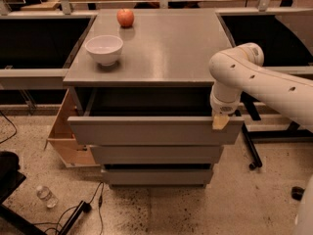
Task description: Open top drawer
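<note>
The top drawer (146, 129) of the grey cabinet is pulled out a good way, and its dark inside shows behind the flat grey front. My gripper (220, 120) hangs from the white arm at the right end of the drawer's front, its tan fingertip over the front's top edge. The two lower drawers (156, 154) sit further back under it.
A white bowl (103, 49) and a red apple (125, 17) sit on the cabinet top (166, 48). A cardboard box (63, 136) stands on the floor at the cabinet's left. A plastic bottle (46, 195) and cables lie on the floor. Black table legs stand to the right.
</note>
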Controlling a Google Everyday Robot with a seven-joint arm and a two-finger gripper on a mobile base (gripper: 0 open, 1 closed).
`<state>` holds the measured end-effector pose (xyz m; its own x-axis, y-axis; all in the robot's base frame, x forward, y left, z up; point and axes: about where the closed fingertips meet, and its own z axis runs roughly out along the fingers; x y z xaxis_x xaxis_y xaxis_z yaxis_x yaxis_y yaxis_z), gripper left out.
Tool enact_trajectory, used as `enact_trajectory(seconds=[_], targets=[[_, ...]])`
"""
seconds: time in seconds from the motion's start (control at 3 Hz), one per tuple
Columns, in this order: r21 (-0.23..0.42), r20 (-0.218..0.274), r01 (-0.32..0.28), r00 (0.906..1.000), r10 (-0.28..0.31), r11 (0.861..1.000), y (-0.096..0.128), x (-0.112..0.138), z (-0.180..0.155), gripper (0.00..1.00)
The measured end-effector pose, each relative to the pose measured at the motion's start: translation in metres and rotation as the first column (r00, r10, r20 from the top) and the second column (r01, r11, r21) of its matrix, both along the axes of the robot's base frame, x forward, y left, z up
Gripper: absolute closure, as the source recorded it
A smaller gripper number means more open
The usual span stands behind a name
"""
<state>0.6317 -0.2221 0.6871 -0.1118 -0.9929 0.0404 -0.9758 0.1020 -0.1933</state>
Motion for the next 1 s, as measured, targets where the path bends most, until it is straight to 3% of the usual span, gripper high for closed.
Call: enact_trajectory(seconds=[1.0], targets=[[0.0, 0.0, 0.0, 1.0, 0.0, 1.0, 0.0, 0.0, -0.0001, 0.34]])
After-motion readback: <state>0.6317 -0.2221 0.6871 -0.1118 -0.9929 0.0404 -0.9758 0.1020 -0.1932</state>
